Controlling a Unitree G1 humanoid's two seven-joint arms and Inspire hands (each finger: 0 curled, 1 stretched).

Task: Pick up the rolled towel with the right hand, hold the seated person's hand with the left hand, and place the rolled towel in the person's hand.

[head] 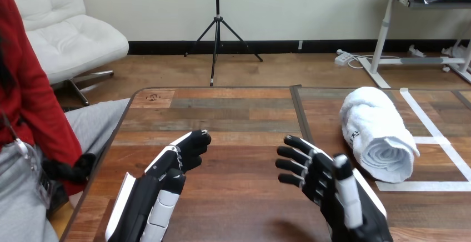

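On the right half of the brown wooden plank surface (233,114), the white rolled terry towel (377,136) lies on its side among white tape lines (433,136), untouched. The right robot hand (327,181) hovers near it on its left, fingers spread wide, empty and clear of the towel. The left robot hand (172,167) hangs over the surface's left part, fingers relaxed, holding nothing. The person's red sleeve (33,103) is beyond the left edge. By my judgement nothing is done yet: pick-up, hand-hold and hand-over all remain.
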